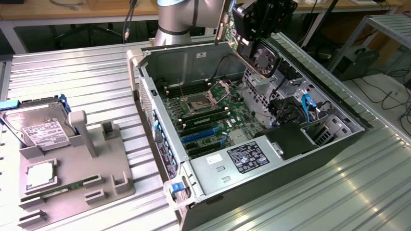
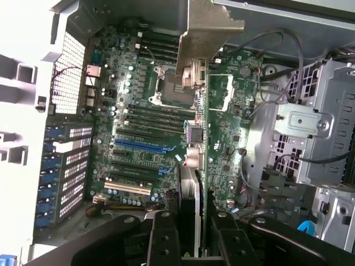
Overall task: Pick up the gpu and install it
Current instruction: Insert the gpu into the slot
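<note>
The gpu (image 1: 264, 57) is a thin, flat, dark circuit card with a round black fan on one face and a pale metal bracket (image 1: 223, 26) on one short end. It hangs in the air over the open grey metal computer case (image 1: 334, 91), above the end of the case farthest from the exterior camera, and it touches nothing inside. The card stands on edge. In the exterior view its fan face is turned toward the camera and the exterior view's left. Its long axis slopes from the bracket end, which is the higher end, down toward the case's drive bays.

In the wrist view the gpu (image 2: 201, 138) shows edge-on as a narrow strip. It runs from the gripper out to the bracket (image 2: 211, 27), which sits over the far wall of the case (image 2: 61, 83). Its length lies across the row of expansion slots on the green motherboard (image 2: 138, 111), including the long blue slot (image 2: 141, 144), not in line with them. It passes beside the square processor socket (image 2: 166, 83).

The black two-fingered gripper (image 1: 253, 43) comes down from above and grips the card's upper edge. In the wrist view the gripper (image 2: 194, 227) is narrowly parted, with one black finger (image 2: 163, 238) against each face, pinching the card between them.

Well apart from the case, at the exterior view's left, a silver hard drive with a white label (image 1: 38, 127) leans in a grey moulded holder (image 1: 77, 163) on the ribbed metal table (image 1: 77, 72).
</note>
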Tool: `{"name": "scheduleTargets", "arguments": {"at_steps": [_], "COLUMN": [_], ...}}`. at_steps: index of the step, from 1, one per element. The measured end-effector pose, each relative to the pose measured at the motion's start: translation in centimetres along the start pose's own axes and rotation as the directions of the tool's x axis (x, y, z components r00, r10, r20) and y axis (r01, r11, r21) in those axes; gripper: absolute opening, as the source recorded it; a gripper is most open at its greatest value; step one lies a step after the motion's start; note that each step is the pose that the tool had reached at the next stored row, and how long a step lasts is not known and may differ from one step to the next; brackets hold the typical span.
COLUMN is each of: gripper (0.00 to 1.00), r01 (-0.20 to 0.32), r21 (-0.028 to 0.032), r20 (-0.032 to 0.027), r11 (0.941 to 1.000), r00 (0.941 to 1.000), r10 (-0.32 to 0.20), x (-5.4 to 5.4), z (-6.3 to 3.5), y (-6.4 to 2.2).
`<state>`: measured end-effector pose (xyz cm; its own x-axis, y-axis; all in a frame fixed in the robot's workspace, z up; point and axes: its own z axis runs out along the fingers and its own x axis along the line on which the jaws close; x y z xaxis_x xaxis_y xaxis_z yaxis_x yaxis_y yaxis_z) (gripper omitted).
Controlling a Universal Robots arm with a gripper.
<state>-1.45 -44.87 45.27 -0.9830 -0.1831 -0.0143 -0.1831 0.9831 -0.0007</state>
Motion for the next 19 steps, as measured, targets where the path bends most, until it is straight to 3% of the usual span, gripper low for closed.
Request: {"name": "scheduleTargets", "arguments": {"at_steps": [10,19], "gripper": [0.28,0.28], "r01": [0.086,0.163], "r21": [-0.0012,-0.0023], "r20": [0.0001,0.0003], "r11": [0.9963,0.9866], "r00": [0.9963,0.9866], "r10": [-0.086,-0.163], "x": [0.02,0.03], "z": [0.0,0.0], "y": [0.0,0.01]}}
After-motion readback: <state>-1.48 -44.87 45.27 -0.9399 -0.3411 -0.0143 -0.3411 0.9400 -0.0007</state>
